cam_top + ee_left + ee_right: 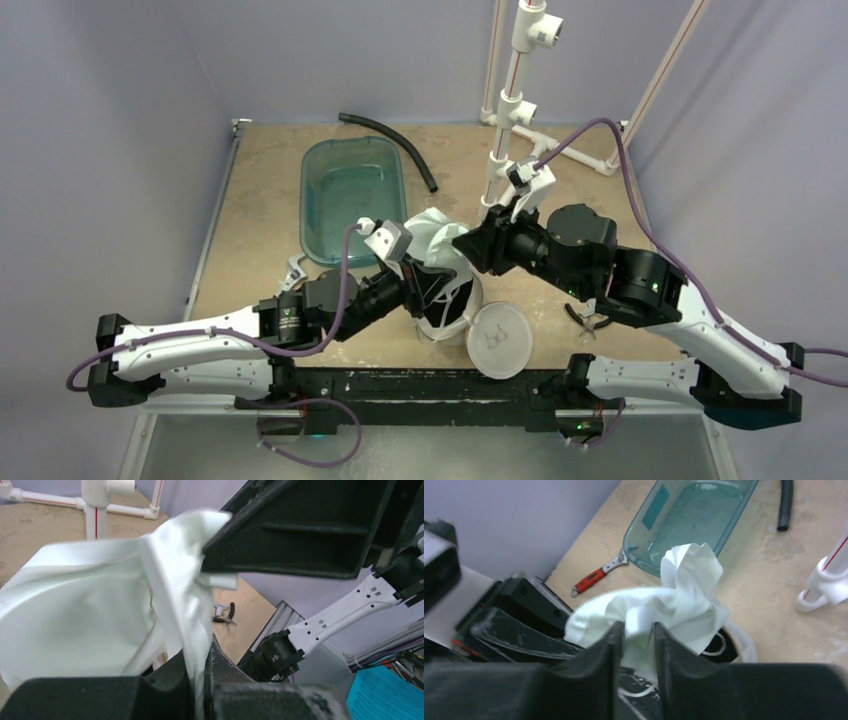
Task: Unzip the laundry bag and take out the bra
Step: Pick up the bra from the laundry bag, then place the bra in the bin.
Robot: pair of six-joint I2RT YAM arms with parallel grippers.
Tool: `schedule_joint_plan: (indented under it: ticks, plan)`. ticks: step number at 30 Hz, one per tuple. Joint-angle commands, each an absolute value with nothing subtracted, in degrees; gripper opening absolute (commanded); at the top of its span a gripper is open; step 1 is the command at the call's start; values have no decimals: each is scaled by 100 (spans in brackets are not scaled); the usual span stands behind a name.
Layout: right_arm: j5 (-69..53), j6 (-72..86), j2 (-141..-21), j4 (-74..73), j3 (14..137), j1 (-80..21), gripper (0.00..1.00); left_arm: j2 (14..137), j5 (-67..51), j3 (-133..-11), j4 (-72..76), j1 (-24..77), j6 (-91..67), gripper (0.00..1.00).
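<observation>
Holds bra point(432, 232), crumpled white fabric, up betw. both grippers, just above & slightly far of laundry bag point(468, 305). Pinches it w/ L gripper point(201, 685): jaws pressed together on a thin fold running down betw. them, rest of fabric billowing out to the left in L wrist view. Pinches it too w/ R gripper point(639, 635): jaws nearly together, wad of fabric squeezed in the gap, loose end bunched up beyond the tips. Brings the two grippers tip to tip over centre of surface point(260, 200), L arm reaching in from near left, R arm from the right. Leaves bag standing upright close to near edge, top unzipped & open, dark inside, thin white loops hanging at its mouth; can't tell if those still sit inside. Shows round lid point(500, 340) lying flat, touching bag on its near-right side. Has teal tub point(352, 195) far left of bag, black hose point(395, 150) curving along tub's far-right side, red-handled wrench point(594, 578) just beside tub's near-left corner, white PVC stand point(505, 110) at far right, small black pliers point(585, 318) right of lid under R arm.
</observation>
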State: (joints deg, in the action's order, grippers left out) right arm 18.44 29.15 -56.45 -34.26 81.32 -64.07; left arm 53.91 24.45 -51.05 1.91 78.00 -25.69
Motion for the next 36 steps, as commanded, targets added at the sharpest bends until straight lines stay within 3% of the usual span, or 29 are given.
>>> schedule_joint_plan:
  ticks: [1,5,8,17,21,25,28,32,36]
  plan:
    - [1586,2856,-5570,-3215,8482,-6390,52,5251,2667,-5654,280,7770,-2453,0]
    - [1434,2792,-5562,-3367,8919,-6392,83,5177,2916,-6190,18,7769,-2394,0]
    - [1276,2712,-5586,-3549,9362,-6395,97,5202,3227,-6728,-476,7770,-2275,0]
    - [1181,2453,-5305,-3490,9752,-6396,98,5853,5062,-8777,-1023,7772,-1276,0]
    - [1410,2406,-4941,-3291,9325,-6396,98,6133,6354,-9235,-471,7769,-649,0]
    - [1596,2437,-4558,-3070,8629,-6395,98,6462,6712,-9517,293,7725,254,0]
    - [1637,2491,-4413,-2939,8119,-6392,98,6948,6372,-10034,-379,7163,41,0]
    - [1664,2545,-4333,-2702,7529,-6396,98,7774,4858,-11042,-2108,5464,-1672,0]
    - [1728,2666,-4220,-2497,6990,-6392,98,8007,3652,-10932,-2147,4145,-2484,0]
